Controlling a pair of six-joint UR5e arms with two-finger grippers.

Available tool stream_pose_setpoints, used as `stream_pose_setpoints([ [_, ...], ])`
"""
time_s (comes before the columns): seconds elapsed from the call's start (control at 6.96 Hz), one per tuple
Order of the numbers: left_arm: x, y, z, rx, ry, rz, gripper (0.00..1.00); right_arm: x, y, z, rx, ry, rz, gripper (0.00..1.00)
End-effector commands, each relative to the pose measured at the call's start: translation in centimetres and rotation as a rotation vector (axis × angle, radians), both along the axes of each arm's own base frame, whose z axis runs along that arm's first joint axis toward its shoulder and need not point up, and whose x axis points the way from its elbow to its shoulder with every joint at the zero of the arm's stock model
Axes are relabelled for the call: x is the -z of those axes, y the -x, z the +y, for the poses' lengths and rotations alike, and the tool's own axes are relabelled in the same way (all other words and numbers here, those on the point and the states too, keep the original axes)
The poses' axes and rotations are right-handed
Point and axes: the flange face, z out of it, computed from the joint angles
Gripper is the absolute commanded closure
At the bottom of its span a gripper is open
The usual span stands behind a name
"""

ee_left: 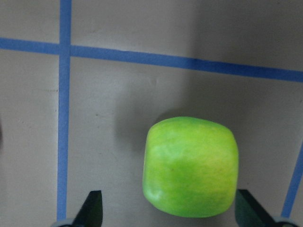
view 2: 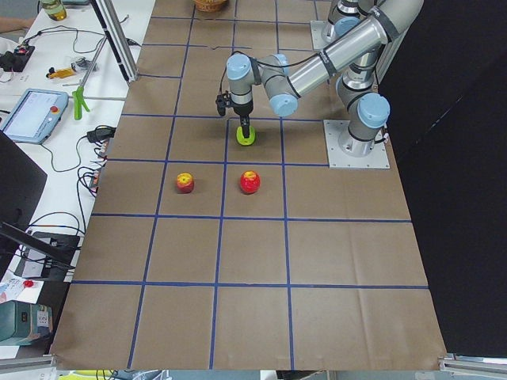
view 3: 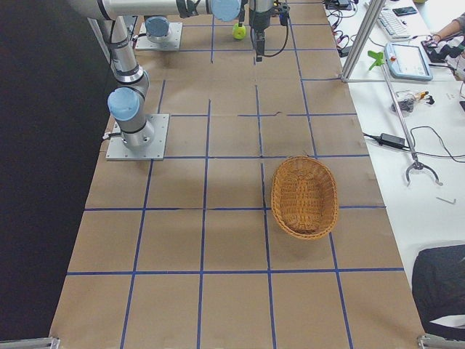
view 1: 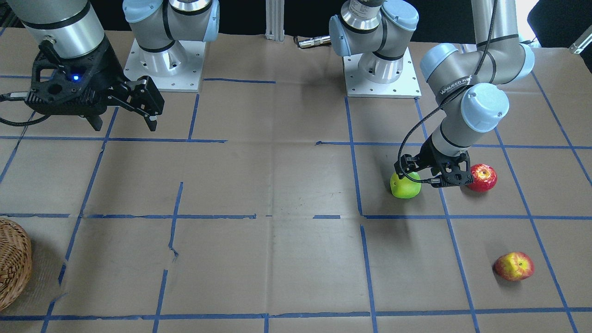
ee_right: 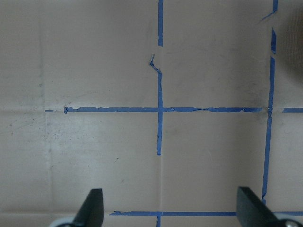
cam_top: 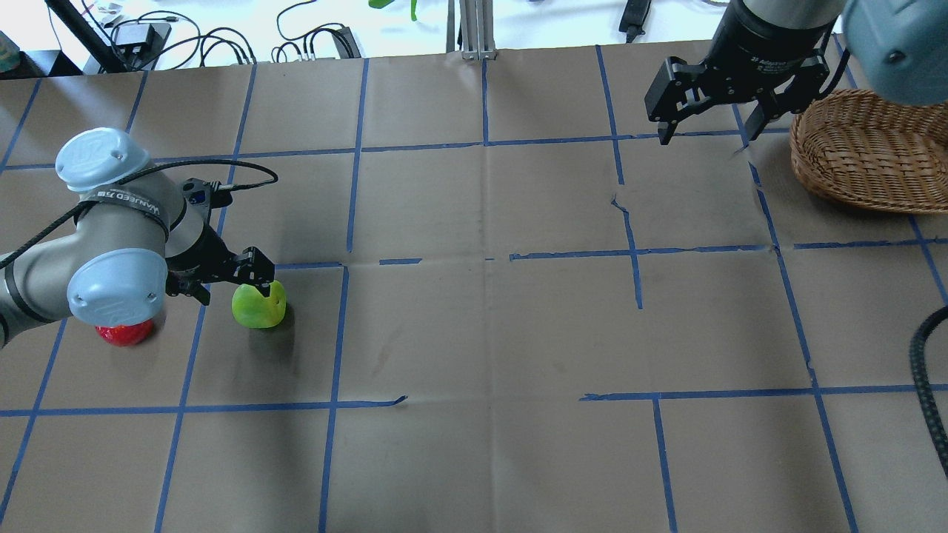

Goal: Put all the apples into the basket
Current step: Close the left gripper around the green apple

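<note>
Green apple (ee_left: 191,166) lies off-centre within the wide-open left gripper (ee_left: 169,208); centring is advised before the fingers are closed

The surface (view 1: 277,185) is covered in brown paper and is marked into squares by blue tape lines (view 1: 217,216), some torn or broken. Two white base plates (view 1: 164,69) sit on it along the robot's edge. On the robot's left side lie three apples: a green apple (view 1: 405,186) and a deep red apple (view 1: 482,177) in neighbouring squares, and a red-and-yellow apple (view 1: 514,266) one square further from the robot than the deep red one. A woven basket (view 3: 305,198) rests across a tape line toward the robot's right end, well apart from the apples.
</note>
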Motion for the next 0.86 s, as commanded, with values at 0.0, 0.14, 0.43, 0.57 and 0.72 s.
stream_pose_setpoints([
  [0.0, 1.0, -0.1, 1.0, -0.029, -0.019, 0.01, 0.02, 0.0, 0.0, 0.0, -0.008, 0.001, -0.003, 0.0],
  [0.14, -0.1, 1.1, 0.8, -0.026, 0.004, 0.003, 0.03, 0.0, 0.1, 0.0, -0.008, 0.001, -0.001, 0.0],
  [0.43, -0.8, 2.8, 0.6, 0.005, 0.02, -0.006, 0.03, 0.0, 0.0, 0.0, -0.009, 0.001, -0.001, 0.0],
  [0.57, -0.7, 2.7, 0.4, 0.019, 0.018, -0.006, 0.03, 0.0, 0.0, 0.0, -0.009, 0.001, -0.001, 0.0],
  [0.72, 0.0, 1.9, -0.1, 0.024, 0.033, -0.007, 0.03, 0.0, 0.0, 0.0, -0.009, 0.001, -0.001, 0.0],
])
